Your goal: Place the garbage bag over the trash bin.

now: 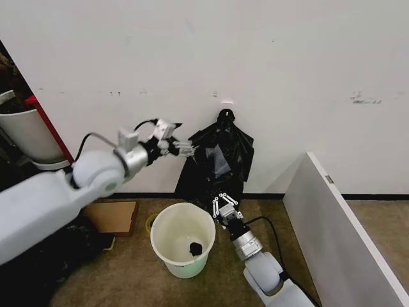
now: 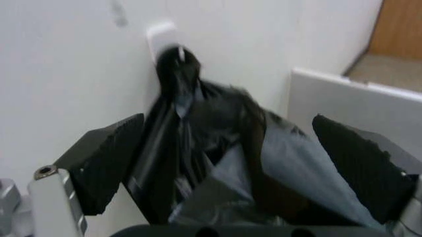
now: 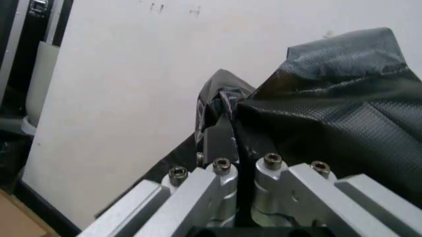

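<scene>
Head view shows my left hand (image 1: pixel 185 149) raised at the wall, fingers spread wide around the black bags (image 1: pixel 220 157) hanging from a hook, not closed on them. My right hand (image 1: pixel 223 203) is low, beside the trash bin (image 1: pixel 182 240), pinched shut on the lower edge of a garbage bag (image 3: pixel 343 113).

White rounded arms carry silver tool frames with hex screws, black pads and black cables.
</scene>
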Tool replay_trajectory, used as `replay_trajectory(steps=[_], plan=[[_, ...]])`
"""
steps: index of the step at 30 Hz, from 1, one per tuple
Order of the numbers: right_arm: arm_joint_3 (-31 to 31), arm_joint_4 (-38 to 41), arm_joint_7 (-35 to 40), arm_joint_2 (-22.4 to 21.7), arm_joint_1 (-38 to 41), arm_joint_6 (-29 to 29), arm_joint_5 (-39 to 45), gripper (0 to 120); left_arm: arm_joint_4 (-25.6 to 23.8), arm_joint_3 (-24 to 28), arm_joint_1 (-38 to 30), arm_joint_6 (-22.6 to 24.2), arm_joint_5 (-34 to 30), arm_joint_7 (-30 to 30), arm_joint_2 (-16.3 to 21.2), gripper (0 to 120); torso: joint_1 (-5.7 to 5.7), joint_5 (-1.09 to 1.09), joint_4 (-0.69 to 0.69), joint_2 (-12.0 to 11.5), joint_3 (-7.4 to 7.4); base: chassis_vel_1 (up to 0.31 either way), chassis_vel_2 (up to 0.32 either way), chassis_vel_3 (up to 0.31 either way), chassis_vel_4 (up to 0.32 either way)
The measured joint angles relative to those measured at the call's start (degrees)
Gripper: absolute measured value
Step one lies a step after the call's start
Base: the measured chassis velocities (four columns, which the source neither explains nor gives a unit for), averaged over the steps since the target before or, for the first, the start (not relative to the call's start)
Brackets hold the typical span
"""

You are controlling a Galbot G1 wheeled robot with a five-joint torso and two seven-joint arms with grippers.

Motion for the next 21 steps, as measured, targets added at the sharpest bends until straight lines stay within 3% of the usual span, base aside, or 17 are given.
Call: replay_trajectory(steps=[1, 4, 7, 10, 15, 21], plan=[[0.0, 0.0, 0.0, 0.0, 0.0, 0.0, 0.0, 0, 0.0, 0.0, 0.0, 0.0, 0.0, 0.0, 0.0, 100, 0.00, 0.00, 0.00, 0.0, 0.00, 0.000, 0.000, 0.000, 0.000], [0.4, 0.0, 0.2, 0.1, -0.1, 0.3, 0.0, 0, 1.2, 2.8, -5.2, 7.6, -3.8, 1.3, -1.3, 100, 0.00, -0.01, 0.00, 0.0, 0.00, 0.000, 0.000, 0.000, 0.000], [0.6, 0.1, 0.4, 0.1, -0.2, 0.4, 0.1, 0, 2.0, 3.7, -7.0, 11.4, -4.8, 2.2, -1.8, 100, 0.00, -0.04, 0.01, 0.0, 0.00, 0.000, 0.000, 0.000, 0.000], [0.6, 0.1, 0.5, 0.2, -0.1, 0.5, 0.1, 0, 3.2, 4.2, -7.5, 12.6, -4.0, 2.7, -2.3, 100, 0.00, -0.04, 0.02, 0.0, 0.00, 0.000, 0.000, 0.000, 0.000], [0.4, 0.1, 0.6, 0.5, 0.0, 0.5, 0.3, 0, 6.9, 7.8, -9.0, 14.5, 5.3, 4.6, -4.1, 100, 0.00, -0.04, 0.02, 0.0, 0.00, 0.000, 0.000, 0.000, 0.000], [0.3, 0.0, 0.6, 0.7, -0.1, 0.6, 0.3, 0, 10.0, 9.0, -9.2, 13.2, 6.5, 5.0, -8.1, 100, 0.00, -0.03, -0.02, 0.0, 0.00, 0.000, 0.000, 0.000, 0.000]])
